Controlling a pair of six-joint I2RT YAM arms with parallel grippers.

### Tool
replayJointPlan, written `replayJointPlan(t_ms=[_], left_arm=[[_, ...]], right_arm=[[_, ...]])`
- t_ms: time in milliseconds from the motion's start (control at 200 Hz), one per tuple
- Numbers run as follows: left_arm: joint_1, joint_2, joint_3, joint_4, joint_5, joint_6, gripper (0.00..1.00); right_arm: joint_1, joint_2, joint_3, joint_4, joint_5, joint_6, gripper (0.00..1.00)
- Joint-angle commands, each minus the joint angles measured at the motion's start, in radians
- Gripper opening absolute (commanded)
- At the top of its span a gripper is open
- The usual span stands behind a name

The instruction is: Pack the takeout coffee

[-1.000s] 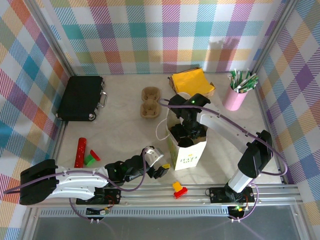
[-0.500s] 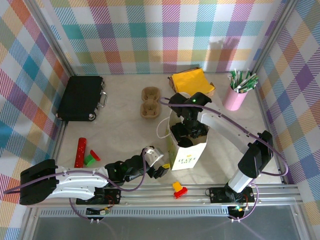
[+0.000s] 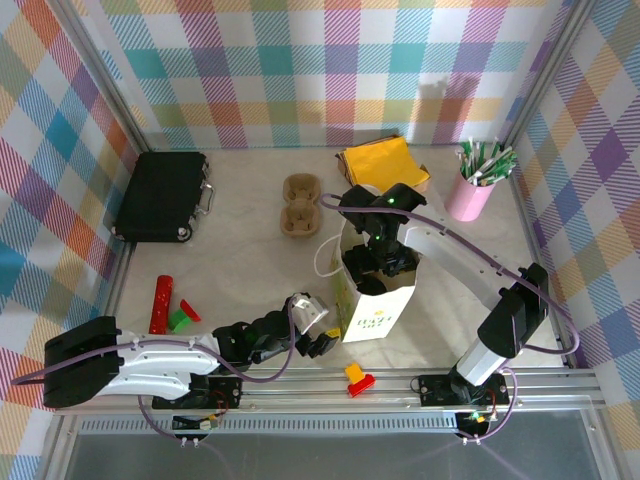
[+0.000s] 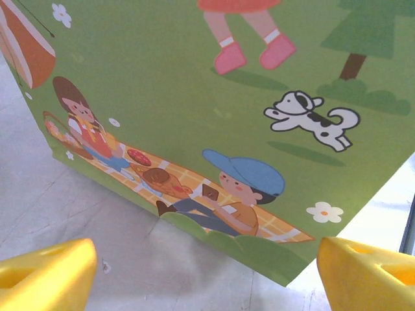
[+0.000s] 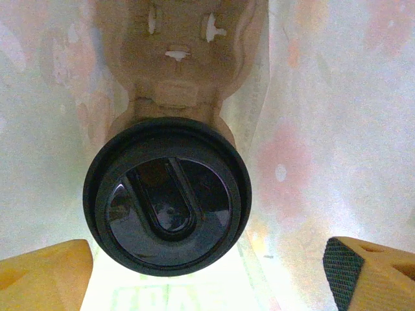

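1. Plainly, the takeout coffee [image 5: 167,204] is already inside the paper bag [image 3: 378,310]. It sits lid-up in a brown cardboard carrier [image 5: 175,58] on the bag's floor.
2. The likeliest trouble is the way out. The right tool [image 5: 207,285] hangs within the bag's mouth, directly above the cup. Its spread fingers [image 5: 45,275] are close to the bag's thin walls. A slanted lift could snag a wall or the white handle [image 3: 322,262] at the bag's left edge and pull the bag over.
3. A tipped bag would probably spill the cup out of its carrier, since nothing visible clamps it there.
4. Any drop of the right tool deeper into the bag could press on the black lid and tilt the cup, or pop the lid loose.
5. The left tool [image 4: 207,275] hovers above the surface just beside the bag's green printed side. A forward nudge from there would shove or crease the bag, so it should hold back or only steady it.
6. The right tool is spread wide and grips nothing. Both fingertips flank the lid with a clear gap and touch neither cup nor carrier.
7. The left tool is likewise wide apart and empty. Its yellow fingertips [image 4: 45,272] frame the bag's lower corner without touching it.
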State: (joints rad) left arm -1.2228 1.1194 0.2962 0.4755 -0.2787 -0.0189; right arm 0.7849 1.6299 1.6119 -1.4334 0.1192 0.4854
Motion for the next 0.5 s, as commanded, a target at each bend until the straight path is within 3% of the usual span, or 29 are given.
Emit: replayJointPlan(t_ms=[0,495], left_arm=[[0.010,0.012,-0.003,0.056,0.004,-0.016,0.88],[0.013,0.100,-0.032,0.152,-0.005,-0.039,0.87]], right_arm=[[0.007,-0.028,0.031,-0.034,0.004,-0.005,0.92],[0.022,-0.022,0.077,-0.061,0.018,0.005,0.92]])
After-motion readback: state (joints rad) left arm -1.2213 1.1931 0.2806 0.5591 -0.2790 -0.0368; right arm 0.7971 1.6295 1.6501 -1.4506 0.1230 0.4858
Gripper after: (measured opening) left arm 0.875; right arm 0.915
